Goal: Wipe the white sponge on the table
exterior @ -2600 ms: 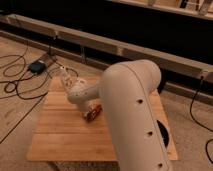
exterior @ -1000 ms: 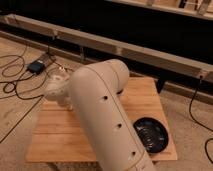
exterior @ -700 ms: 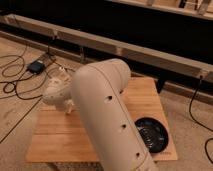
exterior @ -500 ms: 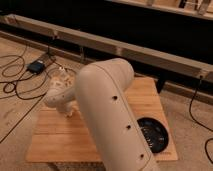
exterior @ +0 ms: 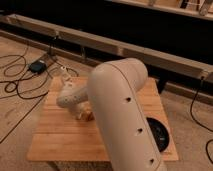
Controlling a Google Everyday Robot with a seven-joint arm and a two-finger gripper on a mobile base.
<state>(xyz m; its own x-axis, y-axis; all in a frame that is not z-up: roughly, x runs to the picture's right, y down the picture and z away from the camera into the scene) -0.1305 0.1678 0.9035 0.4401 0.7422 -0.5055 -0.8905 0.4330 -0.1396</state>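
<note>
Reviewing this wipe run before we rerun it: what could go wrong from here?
1. The arm blocks the middle of the table, so the wipe path can't be checked.
2. The hand, shut, sits low over the table's middle; the white sponge isn't clearly visible there.
3. The black bowl sits near the right edge; an arm sweep might knock it.

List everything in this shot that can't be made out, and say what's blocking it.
- Pincer: low over the table at centre-left; the arm's wrist covers most of it.
- Sponge: only a pale sliver shows at the pincer; the rest is hidden by the arm.
- Black bowl: left part covered by the big white arm link.
- Table's middle: partly hidden behind that same link.
- Table's front legs: cut off by the bottom edge.
</note>
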